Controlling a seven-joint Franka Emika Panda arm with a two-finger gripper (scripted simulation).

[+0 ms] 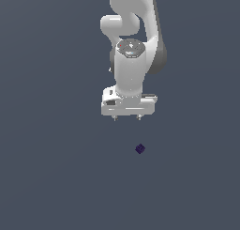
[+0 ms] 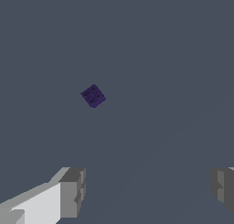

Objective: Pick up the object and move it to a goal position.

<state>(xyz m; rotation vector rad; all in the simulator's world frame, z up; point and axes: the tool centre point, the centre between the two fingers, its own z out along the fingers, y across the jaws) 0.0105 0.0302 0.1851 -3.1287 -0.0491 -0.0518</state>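
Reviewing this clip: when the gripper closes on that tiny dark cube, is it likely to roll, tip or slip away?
The cube has flat faces, so it probably won't roll. It is far smaller than the open gripper, so likely light and easily nudged aside. In the wrist view it sits turned diagonally to the fingers, so it may twist as they close.

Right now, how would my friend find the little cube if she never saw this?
Find the big white arm over the plain grey floor. Below its open gripper, a bit toward the exterior view's right, sits the cube, untouched. It is tiny, dark purple, and the only loose thing in sight.
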